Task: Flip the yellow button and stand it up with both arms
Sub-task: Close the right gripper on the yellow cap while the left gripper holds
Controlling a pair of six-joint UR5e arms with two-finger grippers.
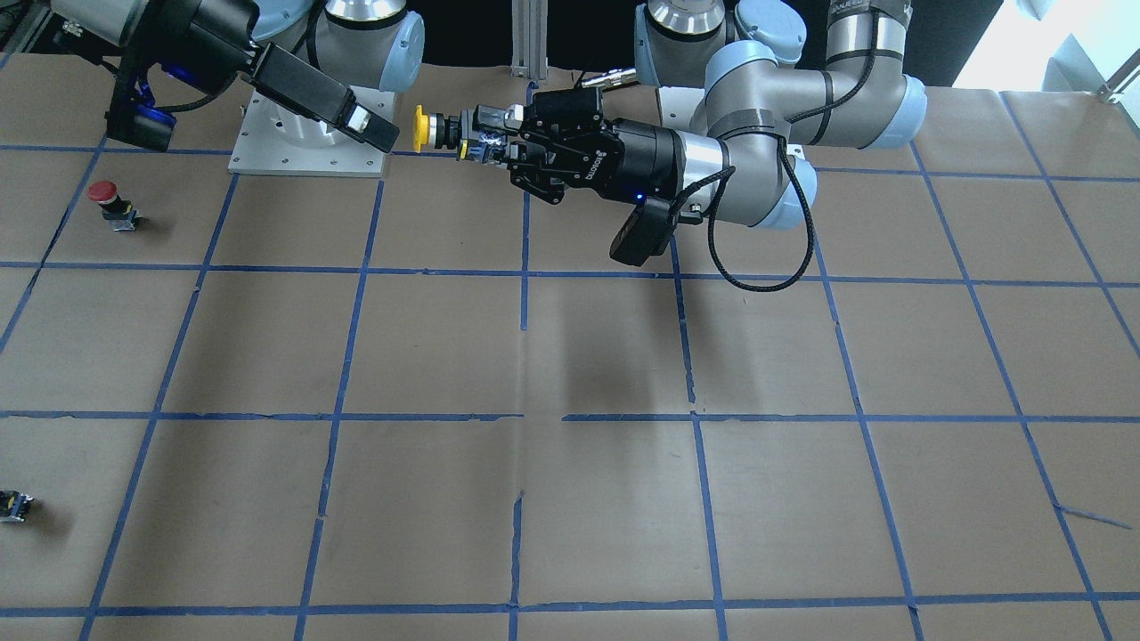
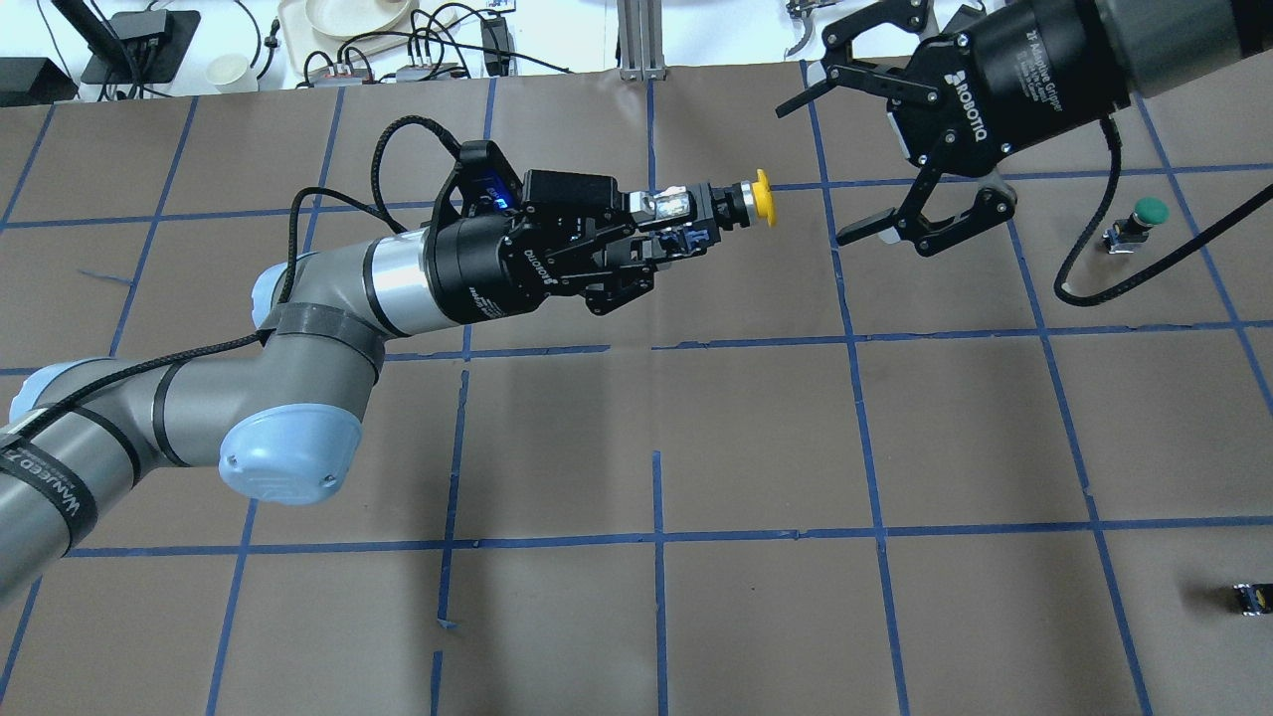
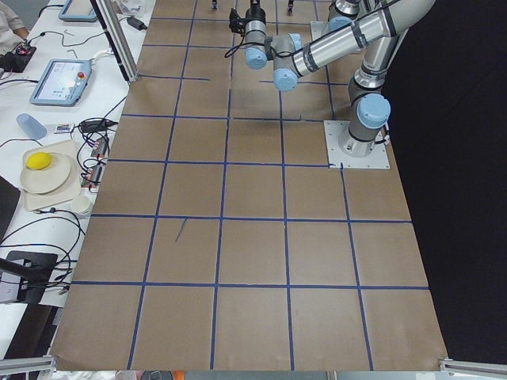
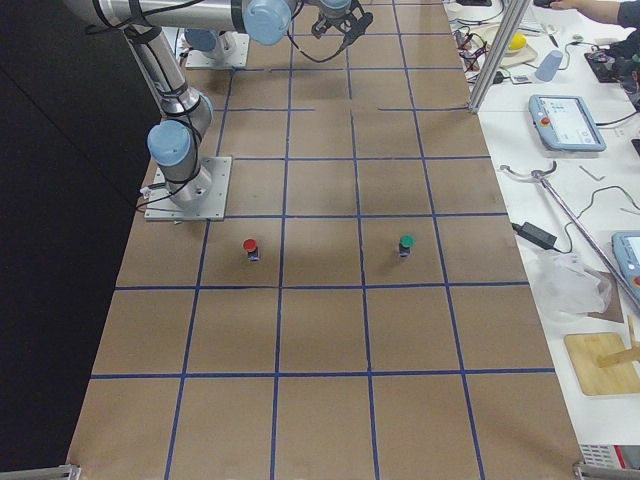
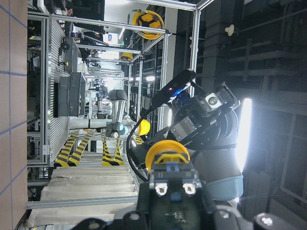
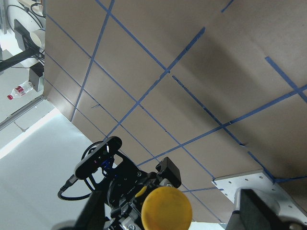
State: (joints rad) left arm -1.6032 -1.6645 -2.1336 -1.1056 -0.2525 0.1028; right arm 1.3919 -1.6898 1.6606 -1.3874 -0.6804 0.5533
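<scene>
In an apparent handover, the left black two-finger gripper (image 2: 684,231) held the small yellow-capped push-button (image 2: 741,199) aloft, clamped by its block body, cap facing the empty, wide-open right gripper (image 2: 818,171), which likely had to close on it next.

Tabletop (image 1: 606,499): covered in brown paper with a blue tape grid (image 1: 525,271). Red-capped button (image 1: 111,205): upright, close to the robot-side edge, in the half toward the right end. Green-capped button (image 2: 1144,221): upright, nearer the operators' edge, well apart from the red. Beyond that edge: tablet (image 3: 59,79) and a plate (image 3: 57,182) bearing a yellow item (image 3: 38,161).
</scene>
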